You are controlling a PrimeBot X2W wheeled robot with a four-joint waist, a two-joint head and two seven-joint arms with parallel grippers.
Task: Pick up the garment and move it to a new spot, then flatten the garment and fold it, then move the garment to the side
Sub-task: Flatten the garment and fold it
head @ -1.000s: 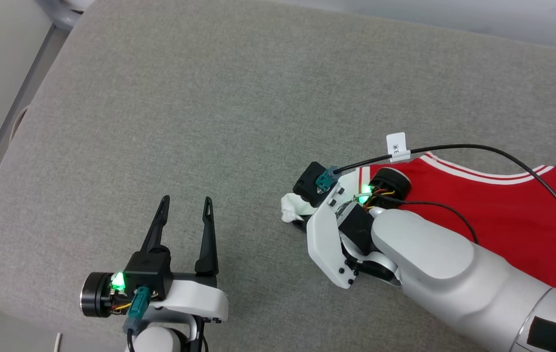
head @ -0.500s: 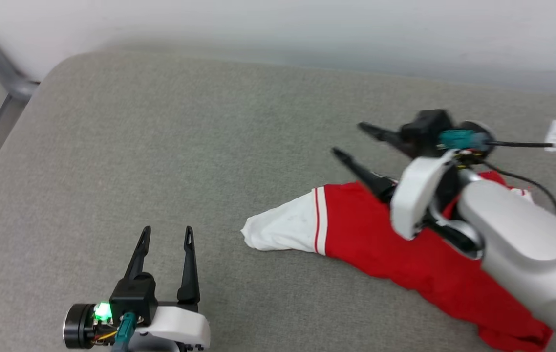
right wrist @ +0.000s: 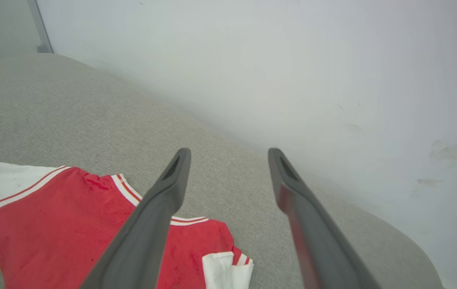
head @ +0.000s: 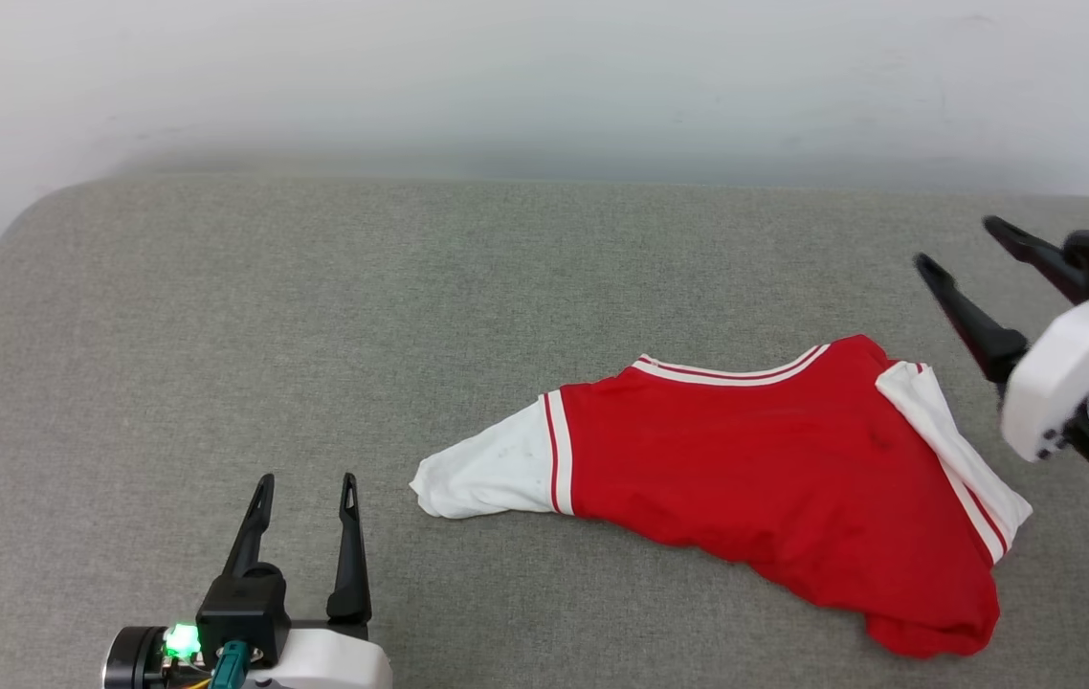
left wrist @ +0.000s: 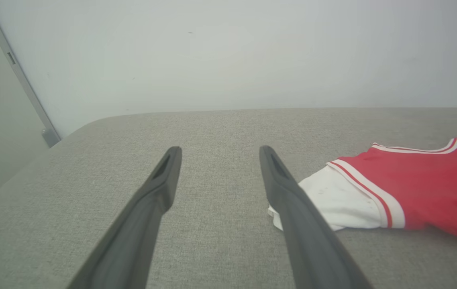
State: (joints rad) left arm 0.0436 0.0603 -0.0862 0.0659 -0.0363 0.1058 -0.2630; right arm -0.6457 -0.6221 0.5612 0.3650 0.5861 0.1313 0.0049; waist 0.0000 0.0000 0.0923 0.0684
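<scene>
In the head view, the red jersey-style shirt with white short sleeves and striped trim (head: 774, 478) lies loose on the grey fabric-covered bench (head: 315, 287), right of centre. One white sleeve (head: 487, 469) is drawn out flat to the left. The other sleeve is folded back over the red body at the right, and the near right corner is bunched. A second ago the right gripper (head: 952, 241) was pressed down at that left sleeve with its fingers together. Since then it has let go, lifted and swung off to the far right, where its dark fingers stand spread and hold nothing, just clear of the shirt's right end. The camera has also tipped up over that second, so the pale wall (head: 506, 77) now runs along the top. The left gripper (head: 306, 478) hovers at the near left as before, fingers spread and empty, near the drawn-out sleeve but not touching it. The left wrist view confirms this: its two fingers (left wrist: 156, 192) stand apart over bare bench, with the white sleeve lying beyond the right one. The right wrist view shows spread fingers (right wrist: 160, 208) above the shirt's collar edge, with the folded sleeve beneath them. The release suggests one sleeve has been pulled straight; flattening looks unfinished, and the folded right sleeve and bunched hem probably need attention next.
</scene>
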